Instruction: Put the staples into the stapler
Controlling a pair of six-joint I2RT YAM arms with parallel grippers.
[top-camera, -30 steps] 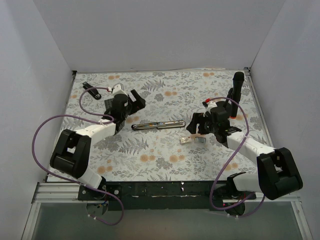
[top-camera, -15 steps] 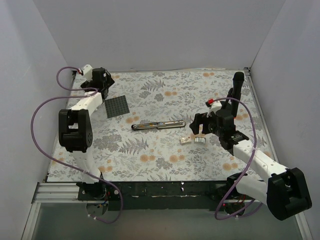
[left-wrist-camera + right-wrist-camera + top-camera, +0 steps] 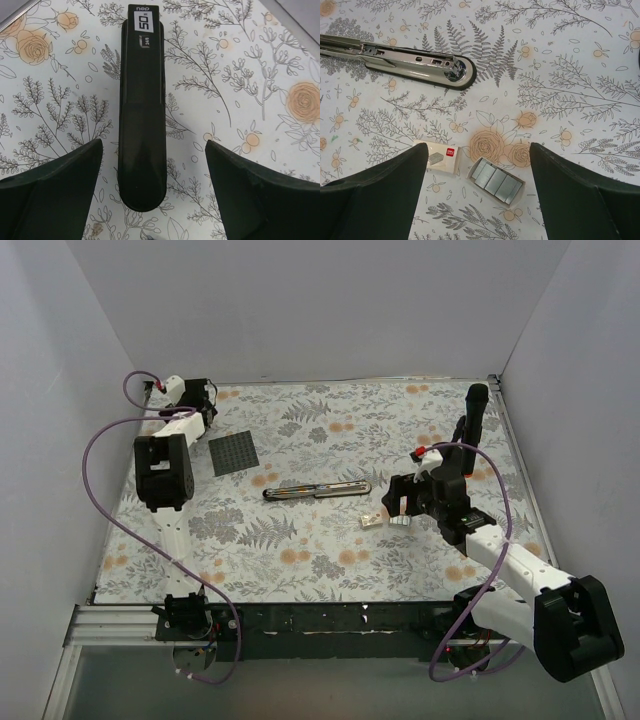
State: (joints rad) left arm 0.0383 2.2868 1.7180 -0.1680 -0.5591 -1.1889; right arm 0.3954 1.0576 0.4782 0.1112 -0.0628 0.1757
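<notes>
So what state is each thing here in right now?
stapler: opened flat, silver channel up.
staples: lying uncovered, not gripped.
box: lying flat beside staples.
left gripper: open, straddling black bar.
black bar: lying flat, ungripped.
right gripper: open, above staples.

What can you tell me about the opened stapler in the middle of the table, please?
The stapler lies swung open, its two slim arms in one line running left to right mid-table. Shiny silver metal channel faces up, edged by a black base with a rounded end. It rests only on the floral table; the staples and the open right claw are apart from it.
</notes>
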